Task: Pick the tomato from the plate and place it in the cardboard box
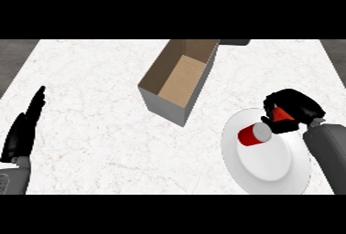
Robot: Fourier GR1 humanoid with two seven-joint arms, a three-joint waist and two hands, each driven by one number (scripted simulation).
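Both hands matter: right hand clenched on tomato, so I'd lift clear of plate; left hand released

Right hand seemingly around tomato

You get bright, even light across the pale tabletop, with no glare. The cardboard box casts hardly any shadow. Edges look undistorted.

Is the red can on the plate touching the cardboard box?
Apart. The head view shows bare counter between the can on the plate and the box.
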